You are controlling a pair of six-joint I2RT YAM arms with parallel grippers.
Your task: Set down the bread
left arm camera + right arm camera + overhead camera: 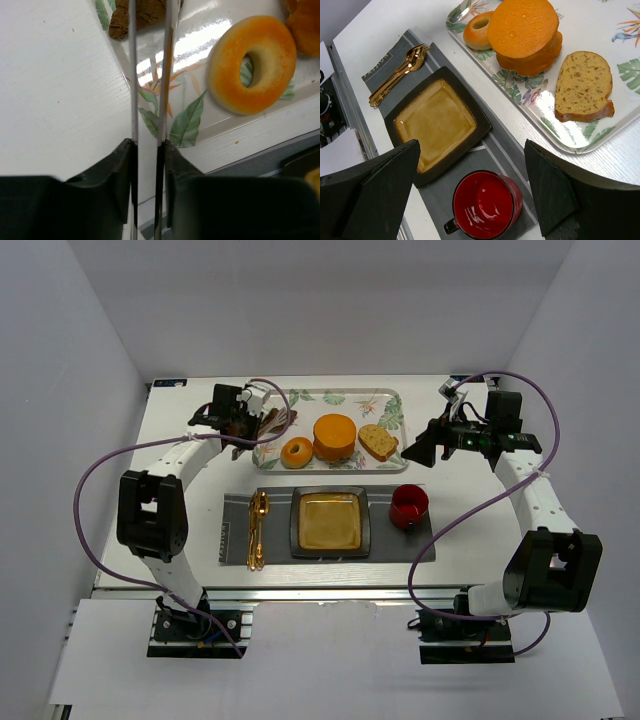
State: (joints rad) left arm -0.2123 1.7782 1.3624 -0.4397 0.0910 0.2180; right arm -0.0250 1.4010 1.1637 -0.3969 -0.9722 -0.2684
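The bread, a dark brown lumpy pastry, lies at the left end of the floral tray; only its lower part shows at the top edge of the left wrist view. My left gripper is shut on a pair of thin metal tongs, whose two blades reach forward and straddle the bread. From above, the left gripper sits at the tray's left edge with the bread at the tong tips. My right gripper stands wide open and holds nothing, hovering at the right end of the tray, behind the red cup.
On the tray lie a glazed ring donut, a round orange cake and a speckled bread slice. A grey placemat in front carries gold cutlery, a square brown plate and a red cup.
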